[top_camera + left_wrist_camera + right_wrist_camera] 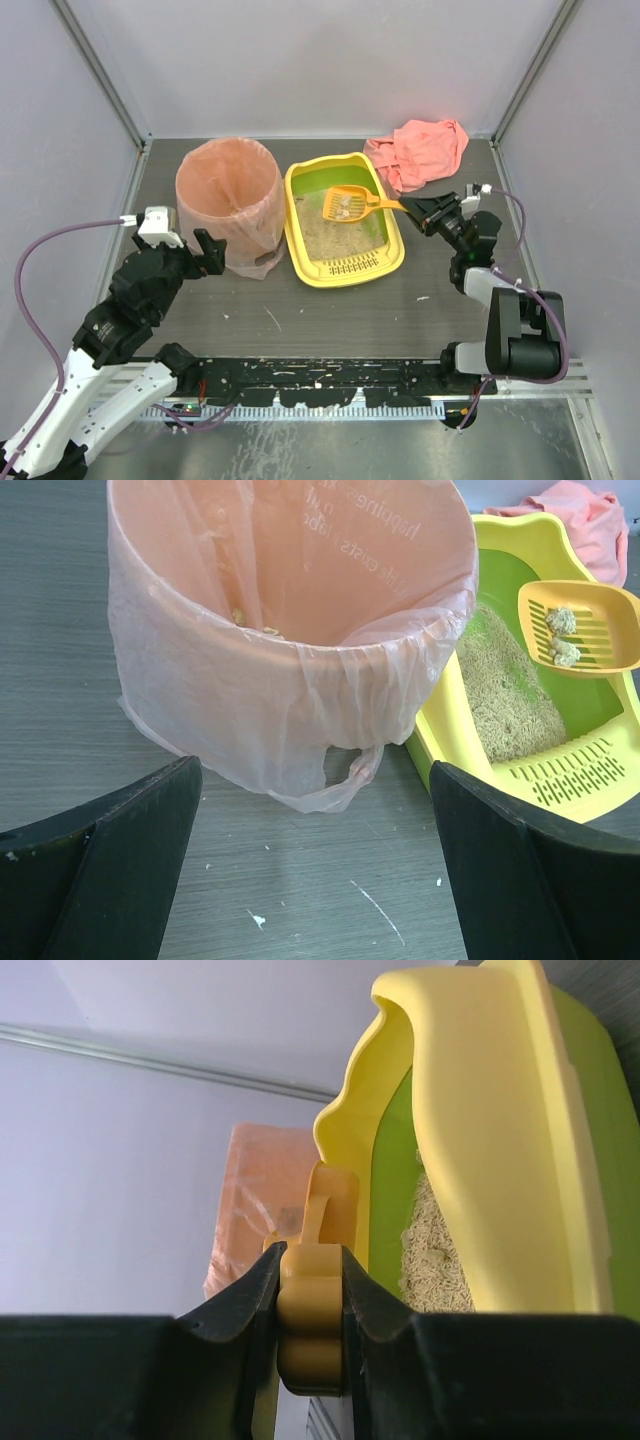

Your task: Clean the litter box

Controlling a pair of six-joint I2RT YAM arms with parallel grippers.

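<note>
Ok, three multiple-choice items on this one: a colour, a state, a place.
1. The bag lining the bin is: A blue, B pink, C black.
2. The left gripper is: A open, B shut on the bag, C shut on the bin's rim.
3. The scoop's head is: A over the bin, B beside the left gripper, C over the litter box.
Answers: B, the bag is pink; A, its fingers stand wide apart; C, the right gripper holds it above the litter.
</note>
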